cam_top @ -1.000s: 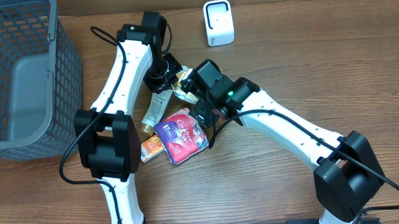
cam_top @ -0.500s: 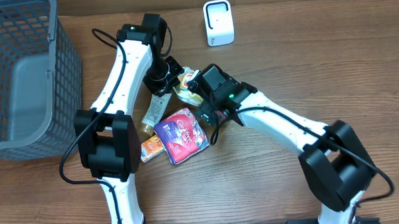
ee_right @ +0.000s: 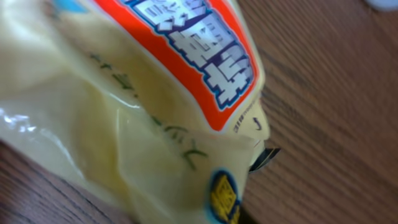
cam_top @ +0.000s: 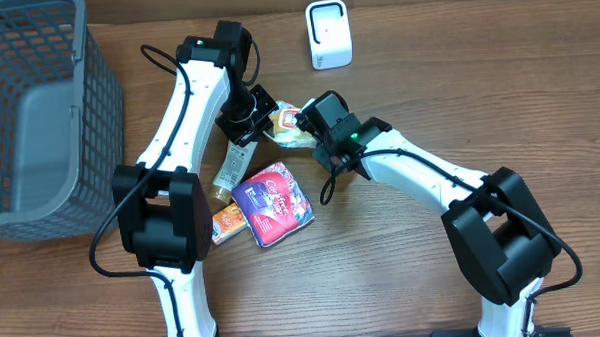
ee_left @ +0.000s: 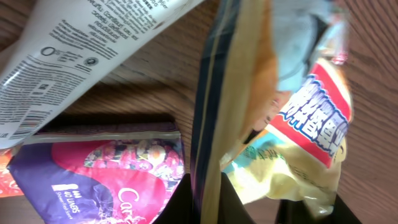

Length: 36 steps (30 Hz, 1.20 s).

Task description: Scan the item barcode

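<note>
The left gripper (cam_top: 250,114) is clamped on one edge of the yellow snack bag (cam_top: 290,126), whose seam sits pinched between its dark fingers (ee_left: 180,208). The right gripper (cam_top: 309,131) is closed at the bag's other side. The bag fills that wrist view so closely that the pinch itself is hidden, but it is probably gripped. The bag sits between the two arms, just beside a white tube (cam_top: 234,162) and near a purple packet (cam_top: 273,202). The scanner (cam_top: 328,33) stands well apart near the far table (cam_top: 447,73) edge. Picking up looks done. Finding the barcode, unseen here, and presenting it remain.
</note>
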Each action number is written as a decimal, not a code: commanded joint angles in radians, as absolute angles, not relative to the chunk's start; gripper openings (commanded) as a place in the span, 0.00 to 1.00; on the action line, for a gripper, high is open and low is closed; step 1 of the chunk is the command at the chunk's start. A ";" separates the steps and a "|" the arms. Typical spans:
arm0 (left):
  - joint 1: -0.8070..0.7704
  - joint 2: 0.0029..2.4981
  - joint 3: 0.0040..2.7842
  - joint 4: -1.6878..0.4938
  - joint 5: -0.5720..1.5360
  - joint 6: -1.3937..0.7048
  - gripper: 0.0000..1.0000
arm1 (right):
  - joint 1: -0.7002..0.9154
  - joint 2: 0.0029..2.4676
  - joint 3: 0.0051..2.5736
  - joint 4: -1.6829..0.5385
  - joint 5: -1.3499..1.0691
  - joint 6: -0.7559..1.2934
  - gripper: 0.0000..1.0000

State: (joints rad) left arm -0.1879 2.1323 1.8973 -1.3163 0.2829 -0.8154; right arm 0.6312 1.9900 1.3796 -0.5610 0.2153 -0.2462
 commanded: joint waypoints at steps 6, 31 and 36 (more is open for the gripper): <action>-0.178 2.120 1.943 -1.336 0.316 -0.692 0.04 | 0.609 1.972 1.460 -0.649 0.168 -0.073 0.04; -0.142 2.120 2.297 -1.504 0.075 -0.561 1.00 | 0.217 1.895 1.664 -1.246 -0.736 0.030 0.04; -0.142 2.120 2.297 -1.499 0.032 -0.561 1.00 | 0.217 1.895 1.586 -1.243 -0.882 -0.012 0.04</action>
